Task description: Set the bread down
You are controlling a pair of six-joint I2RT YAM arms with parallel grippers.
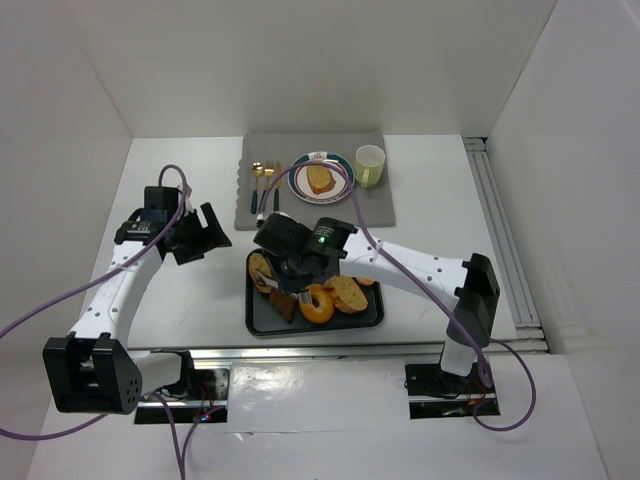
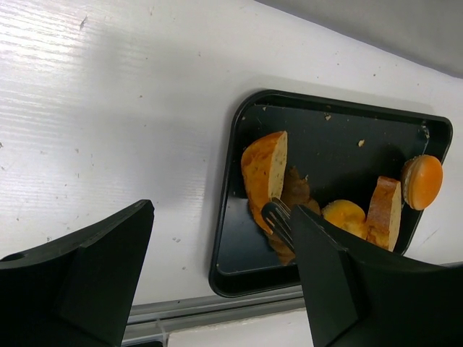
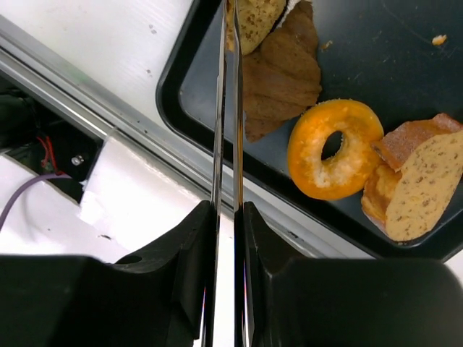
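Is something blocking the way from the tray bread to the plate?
Nothing visible on the table lies between the tray and the plate. The plate already holds one slice; cup and cutlery flank it.

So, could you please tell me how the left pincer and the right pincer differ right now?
The left pincer is open and empty; the right pincer is shut on a metal utensil. The left pincer hangs over the table beside the black tray; the right pincer sits above the tray, its utensil's tip at the seeded slice. Both have black fingers.
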